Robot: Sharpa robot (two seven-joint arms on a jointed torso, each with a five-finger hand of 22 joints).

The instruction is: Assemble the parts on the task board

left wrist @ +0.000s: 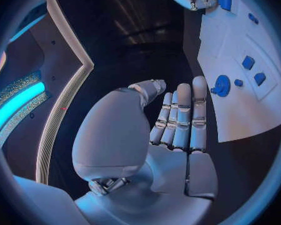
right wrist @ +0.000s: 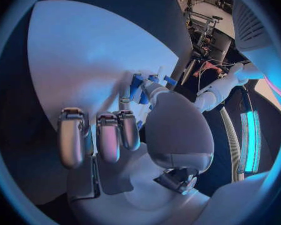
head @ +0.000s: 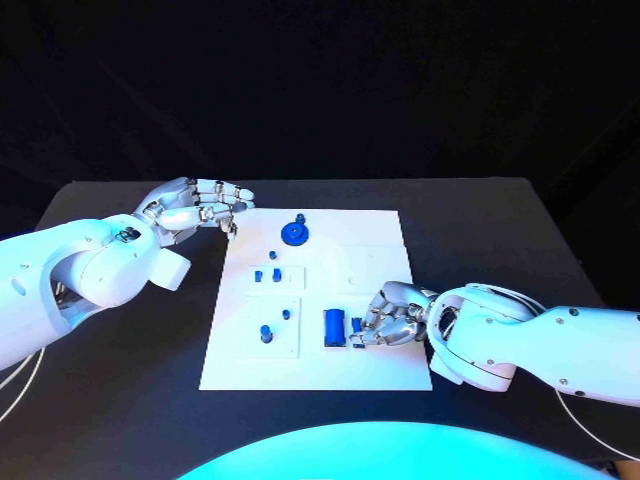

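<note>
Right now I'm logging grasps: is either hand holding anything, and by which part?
The left hand holds nothing, its fingers apart beside the task board. The right hand has its fingers on a small blue part; where exactly it grips cannot be told.

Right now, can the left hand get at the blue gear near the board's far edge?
Probably yes. The left hand hovers off the task board's far left corner, holding nothing, and the blue gear lies just beside it with nothing between. The right hand works further away.
</note>
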